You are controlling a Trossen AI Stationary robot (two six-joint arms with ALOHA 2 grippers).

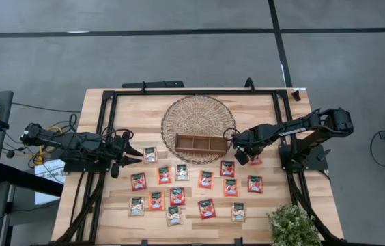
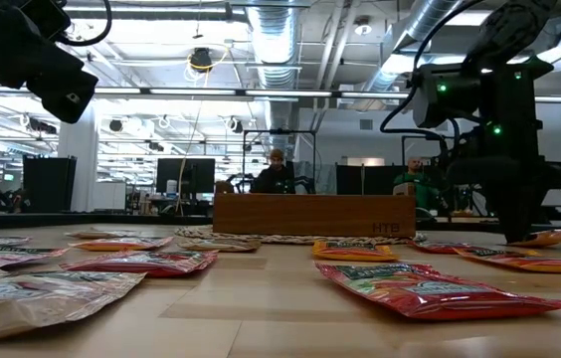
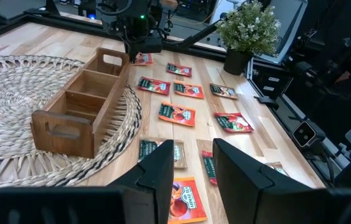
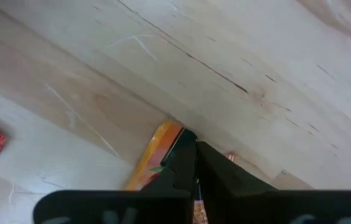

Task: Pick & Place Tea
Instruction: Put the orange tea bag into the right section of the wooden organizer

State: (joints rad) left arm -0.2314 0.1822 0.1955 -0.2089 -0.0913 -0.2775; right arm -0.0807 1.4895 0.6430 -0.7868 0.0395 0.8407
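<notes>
Right gripper (image 4: 195, 163) pinched on tea sachet (image 4: 157, 152)

Light wood tabletop (image 1: 261, 109) w/ black frame rails. Directly on it: round woven mat (image 1: 198, 117) at back centre, red & cream tea sachets (image 1: 177, 196) spread across front, potted plant (image 1: 293, 225) at front-right corner.

1. Bare wood along the table's (image 1: 274, 109) far edge, either side of the woven mat (image 1: 198, 117); open for a pass.
2. Tray (image 1: 201, 143) stands on the mat's near rim; right arm (image 1: 295, 126) reaches in beside its end, blocking that side.
3. Sachets (image 1: 179, 195) scattered over the near half; narrow gaps between.
4. Plant (image 1: 292, 225) fills the near right corner; left gripper (image 1: 125, 154) sits at the left edge.
</notes>
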